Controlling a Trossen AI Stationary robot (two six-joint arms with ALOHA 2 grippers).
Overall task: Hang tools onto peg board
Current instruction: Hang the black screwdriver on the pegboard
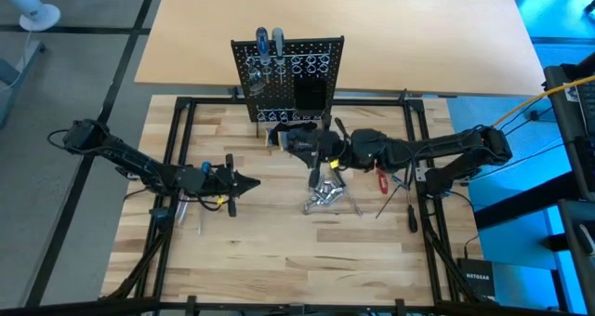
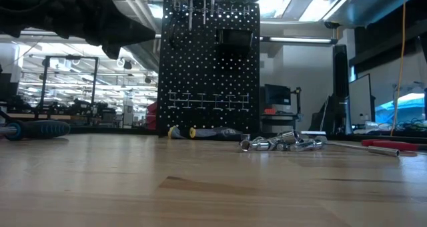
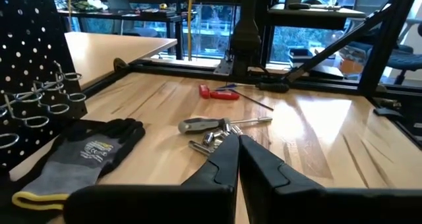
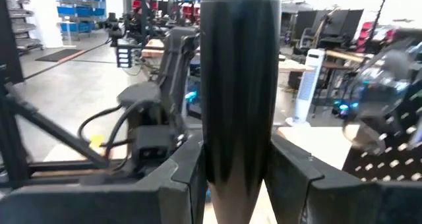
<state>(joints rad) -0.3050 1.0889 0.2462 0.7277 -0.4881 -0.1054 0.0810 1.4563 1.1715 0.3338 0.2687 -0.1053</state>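
Gripping black-handled screwdriver (image 4: 239, 92), your right gripper (image 1: 296, 141) sits just before peg board (image 1: 321, 54); handle upright; left gripper (image 1: 244, 183) closed, farther.

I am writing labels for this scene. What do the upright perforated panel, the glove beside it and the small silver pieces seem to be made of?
Upright black perforated panel: probably painted metal; thin, rigid, with even punched holes.
Dark grey glove with yellow cuff: seems knitted fabric with a matte, perhaps rubbery, coating; it lies limp and creased.
Small shiny silver pieces: likely polished or plated steel; they show bright reflections.
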